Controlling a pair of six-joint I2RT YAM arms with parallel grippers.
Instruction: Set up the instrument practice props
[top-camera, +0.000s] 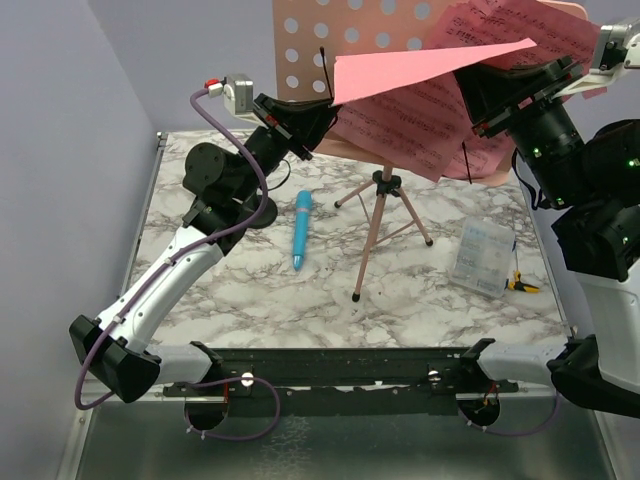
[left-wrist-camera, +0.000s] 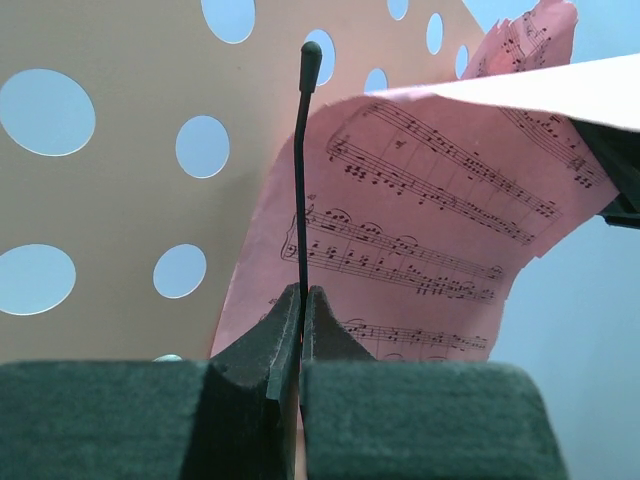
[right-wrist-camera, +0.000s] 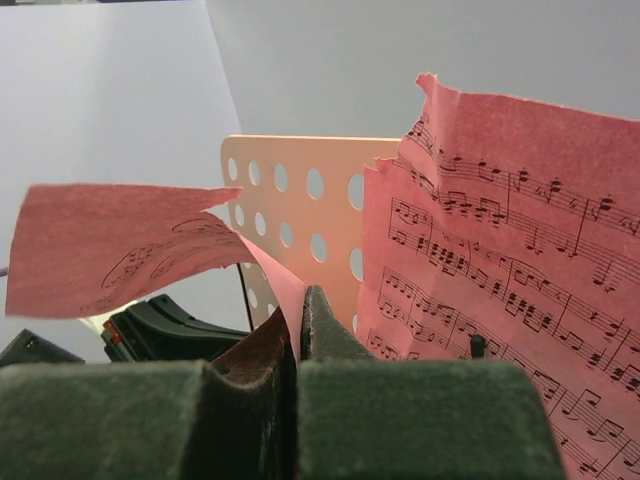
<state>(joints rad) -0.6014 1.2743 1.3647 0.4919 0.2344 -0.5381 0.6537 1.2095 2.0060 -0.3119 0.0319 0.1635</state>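
Note:
The salmon-pink music stand has its hole-punched desk (top-camera: 345, 40) at the back and its thin tripod legs (top-camera: 378, 225) on the marble table. My left gripper (top-camera: 308, 128) is shut on the stand's thin black page-holder wire (left-wrist-camera: 300, 180) at the desk's lower left. One pink sheet-music page (top-camera: 405, 125) leans on the desk. My right gripper (top-camera: 482, 102) is shut on the second pink page (top-camera: 430, 62), which curls over in the air in front of the desk (right-wrist-camera: 110, 245). The light-blue stick (top-camera: 302, 230) lies on the table, left of the legs.
A clear plastic box (top-camera: 483, 257) lies at the table's right, with a small yellow and black item (top-camera: 522, 285) beside it. A black rail (top-camera: 340, 372) runs along the near edge. Purple walls stand at the left and back.

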